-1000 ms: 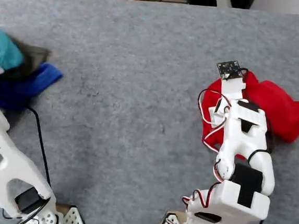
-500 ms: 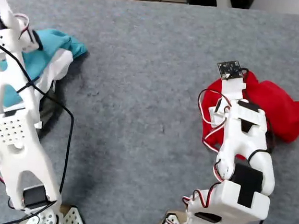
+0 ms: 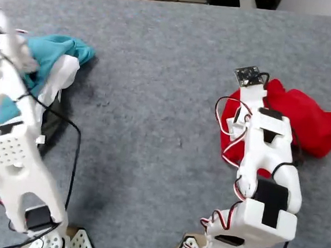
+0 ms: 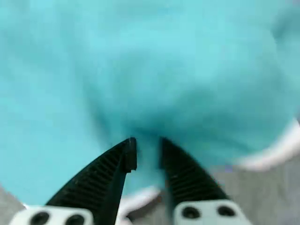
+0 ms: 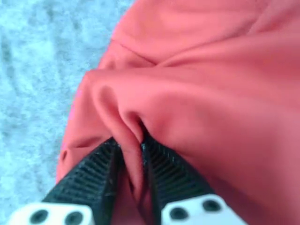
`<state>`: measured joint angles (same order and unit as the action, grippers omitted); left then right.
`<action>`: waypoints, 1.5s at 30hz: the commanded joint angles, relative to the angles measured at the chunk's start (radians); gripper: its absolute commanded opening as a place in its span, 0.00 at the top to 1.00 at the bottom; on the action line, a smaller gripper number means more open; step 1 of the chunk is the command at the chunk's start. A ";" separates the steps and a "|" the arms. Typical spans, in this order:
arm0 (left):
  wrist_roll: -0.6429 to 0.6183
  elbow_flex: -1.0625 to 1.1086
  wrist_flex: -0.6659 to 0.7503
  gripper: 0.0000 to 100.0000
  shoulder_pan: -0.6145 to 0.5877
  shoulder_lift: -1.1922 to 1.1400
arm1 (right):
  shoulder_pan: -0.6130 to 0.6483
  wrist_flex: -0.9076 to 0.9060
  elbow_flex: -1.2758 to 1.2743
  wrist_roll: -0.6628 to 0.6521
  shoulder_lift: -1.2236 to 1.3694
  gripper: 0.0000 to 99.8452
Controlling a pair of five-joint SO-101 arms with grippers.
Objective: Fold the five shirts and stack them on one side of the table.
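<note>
1. The grey felt table [image 3: 156, 100] is spreading out under everything.
2. The left arm [image 3: 13, 145] is stretching from its base at seven o'clock up toward ten o'clock. It is lying across the heap of clothes there and hiding part of it.
3. The right arm [image 3: 263, 167] is standing up from five o'clock toward three o'clock and covering the near edge of the red shirt [image 3: 313, 122].
4. That red shirt is lying crumpled at three o'clock. The right gripper [image 5: 131, 145] is clenching a raised fold of it between its jaws.
5. The teal shirt [image 3: 59, 51] is sitting bunched on top of the heap at ten o'clock. The left gripper [image 4: 147, 152] is biting into it, jaws nearly together with teal cloth pinched between them.
6. A white shirt [image 3: 62, 77] is peeking out just under the teal one.
7. A dark cloth [image 3: 52, 126] is showing beneath the white shirt, half hidden by the left arm.
8. A black cable [image 3: 75, 151] is looping off the left arm over the felt.
9. A small circuit board [image 3: 248, 76] is sitting at the right arm's far tip; any print on it is too small to read.
10. I am counting two arms and four garments: one red, one teal, one white and one dark.
</note>
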<state>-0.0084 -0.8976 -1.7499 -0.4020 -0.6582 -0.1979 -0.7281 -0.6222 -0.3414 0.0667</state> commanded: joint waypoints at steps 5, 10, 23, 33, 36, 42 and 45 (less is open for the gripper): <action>0.066 0.431 0.301 0.98 0.103 0.107 | 0.028 -0.061 0.019 0.006 0.002 1.00; 0.072 0.453 0.577 0.98 -0.176 0.007 | 0.022 -0.117 0.015 0.006 0.002 1.00; 0.121 -0.064 0.158 0.98 -0.413 -0.131 | 0.259 -0.394 0.173 -0.021 -0.070 1.00; 0.114 -0.091 -0.012 0.98 -0.249 -0.012 | 0.691 -0.736 0.746 -0.196 -0.409 1.00; 0.114 -0.043 -0.012 0.98 -0.279 0.111 | 0.711 -0.735 0.957 -0.160 -0.401 1.00; 0.121 0.233 -0.011 0.98 -0.525 0.366 | 0.611 -0.776 1.135 -0.098 -0.320 1.00; 0.123 0.462 0.002 0.98 -0.647 0.414 | 0.524 -0.793 1.055 -0.098 -0.246 1.00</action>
<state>0.1051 -0.6229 -1.7484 -0.9452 -0.3284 0.4081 -1.5136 0.4503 -0.4519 -0.2217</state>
